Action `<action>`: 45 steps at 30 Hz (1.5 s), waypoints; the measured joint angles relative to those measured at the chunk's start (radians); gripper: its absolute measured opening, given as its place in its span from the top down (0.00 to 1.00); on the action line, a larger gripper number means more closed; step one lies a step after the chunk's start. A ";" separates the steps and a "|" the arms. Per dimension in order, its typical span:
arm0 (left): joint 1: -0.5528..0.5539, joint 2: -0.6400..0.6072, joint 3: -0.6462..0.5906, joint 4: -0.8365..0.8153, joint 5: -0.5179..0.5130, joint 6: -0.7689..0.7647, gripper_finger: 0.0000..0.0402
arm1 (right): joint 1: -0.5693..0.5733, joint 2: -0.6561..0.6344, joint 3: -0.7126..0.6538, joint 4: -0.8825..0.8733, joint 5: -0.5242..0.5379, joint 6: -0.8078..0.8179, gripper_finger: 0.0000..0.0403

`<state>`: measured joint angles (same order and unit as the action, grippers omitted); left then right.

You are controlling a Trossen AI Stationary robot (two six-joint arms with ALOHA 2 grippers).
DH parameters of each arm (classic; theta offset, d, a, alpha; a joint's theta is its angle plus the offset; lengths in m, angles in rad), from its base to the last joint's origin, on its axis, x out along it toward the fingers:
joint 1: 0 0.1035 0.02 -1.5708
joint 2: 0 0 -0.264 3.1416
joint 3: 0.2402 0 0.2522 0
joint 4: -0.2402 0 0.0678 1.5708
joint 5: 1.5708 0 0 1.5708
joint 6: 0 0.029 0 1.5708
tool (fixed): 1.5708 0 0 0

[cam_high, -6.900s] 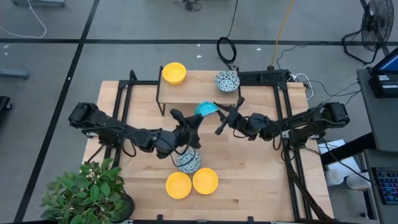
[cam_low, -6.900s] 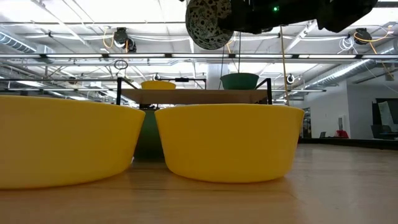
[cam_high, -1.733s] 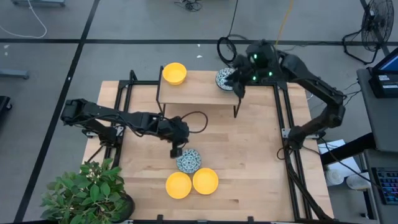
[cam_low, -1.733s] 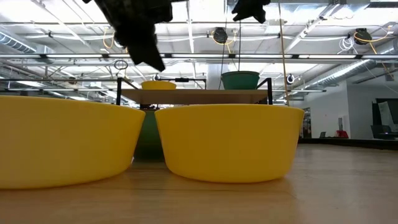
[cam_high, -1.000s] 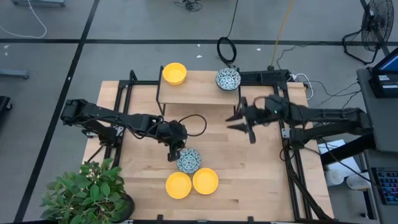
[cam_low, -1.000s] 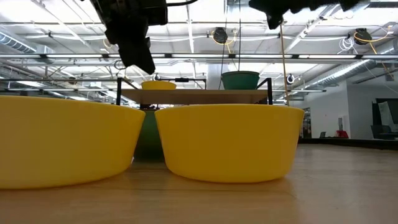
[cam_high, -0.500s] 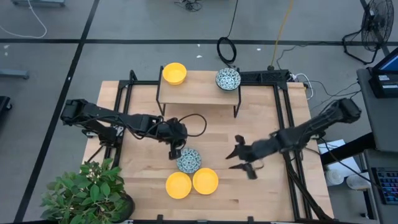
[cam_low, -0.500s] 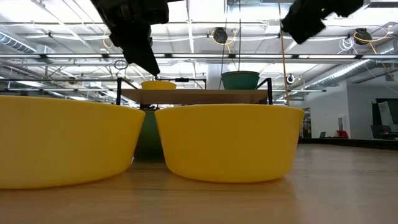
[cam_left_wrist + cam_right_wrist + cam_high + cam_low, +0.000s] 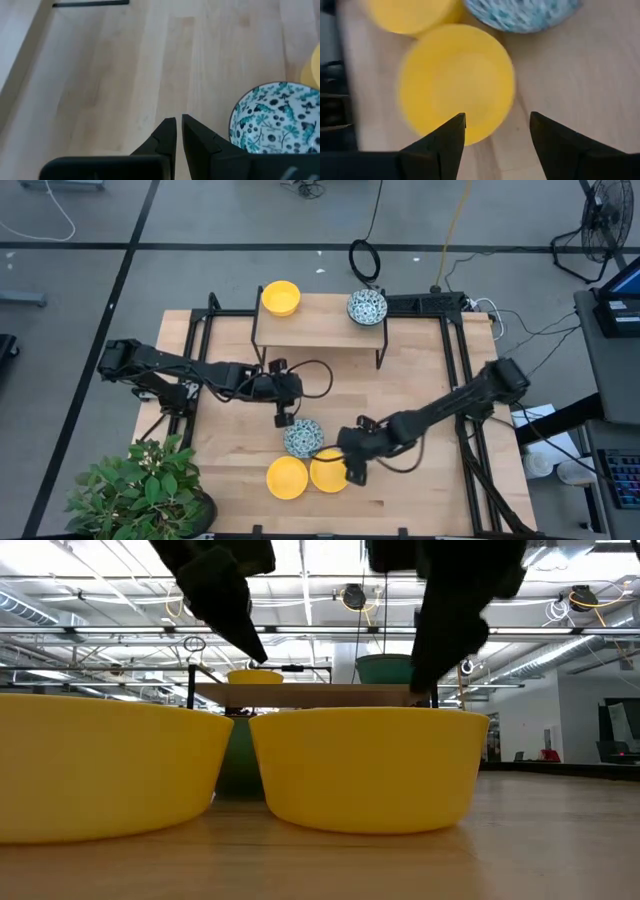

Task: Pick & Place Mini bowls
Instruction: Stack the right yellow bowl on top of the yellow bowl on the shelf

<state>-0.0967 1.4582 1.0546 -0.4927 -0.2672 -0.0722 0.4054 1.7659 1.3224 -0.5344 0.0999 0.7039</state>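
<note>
Room: a grey floor [image 9: 90, 290] with dark tape lines surrounds the table; cables [image 9: 366, 258] trail beyond its far edge, a fan [image 9: 605, 225] stands at the far right, and the low view shows ceiling beams and lights [image 9: 330, 615] behind.
Surface: a pale wooden table [image 9: 420, 390] in a black frame, with a low raised wooden shelf [image 9: 315, 330] at its far side and a potted plant [image 9: 135, 490] at the near left corner.
Bowls on the table: two yellow bowls [image 9: 288, 478] [image 9: 328, 470] sit touching side by side at the near edge; a patterned blue-green bowl [image 9: 303, 437] rests just behind them, touching or nearly so.
Bowls on the shelf: one yellow bowl [image 9: 280, 297] at the left end, one patterned bowl [image 9: 366, 307] at the right end, well apart.
Other patterned bowl: only two patterned bowls are clear from above; whether the near one is a stack cannot be told.
Right gripper [image 9: 352, 463]: low over the right-hand yellow bowl's right rim, fingers [image 9: 445, 137] spread wide, nothing between them; its wrist view looks down on that bowl [image 9: 457, 82].
Left gripper [image 9: 283, 418]: just beside the near patterned bowl, on its far left, fingers [image 9: 167, 137] pressed almost together with a thin slit between, holding nothing; the bowl [image 9: 277, 117] lies just to one side of them.
</note>
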 joint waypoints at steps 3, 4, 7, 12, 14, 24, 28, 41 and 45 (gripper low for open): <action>0.000 0.000 0.000 -0.003 0.001 0.052 0.92 | -0.028 0.051 0.007 -0.013 -0.010 0.076 0.50; 0.000 0.000 0.000 -0.003 0.002 0.072 0.92 | -0.039 0.064 0.008 -0.012 -0.026 0.104 0.50; 0.000 0.000 0.000 -0.004 0.002 0.127 0.92 | -0.055 0.089 0.008 -0.015 -0.081 0.189 0.50; 0.000 0.000 0.000 -0.003 0.001 0.231 0.92 | -0.050 0.110 0.008 0.008 -0.131 0.278 0.50; 0.000 0.000 0.000 0.001 -0.008 0.276 0.92 | -0.044 0.110 0.008 0.010 -0.132 0.305 0.50; 0.037 0.000 0.000 0.118 -0.024 0.411 0.92 | -0.024 0.111 0.008 -0.125 -0.132 0.387 0.56; 0.058 0.000 0.000 0.144 -0.024 0.402 0.92 | -0.024 0.111 0.003 -0.133 -0.127 0.394 0.62; 0.070 0.000 0.000 0.150 -0.022 0.329 0.92 | -0.028 0.096 -0.061 -0.191 -0.159 0.267 0.89; 0.070 0.000 0.000 0.150 -0.022 0.316 0.92 | -0.031 0.050 -0.062 -0.255 -0.127 0.200 0.99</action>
<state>-0.0265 1.4582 1.0546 -0.3423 -0.2893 0.2439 0.3740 1.8160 1.2607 -0.7890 -0.0272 0.9034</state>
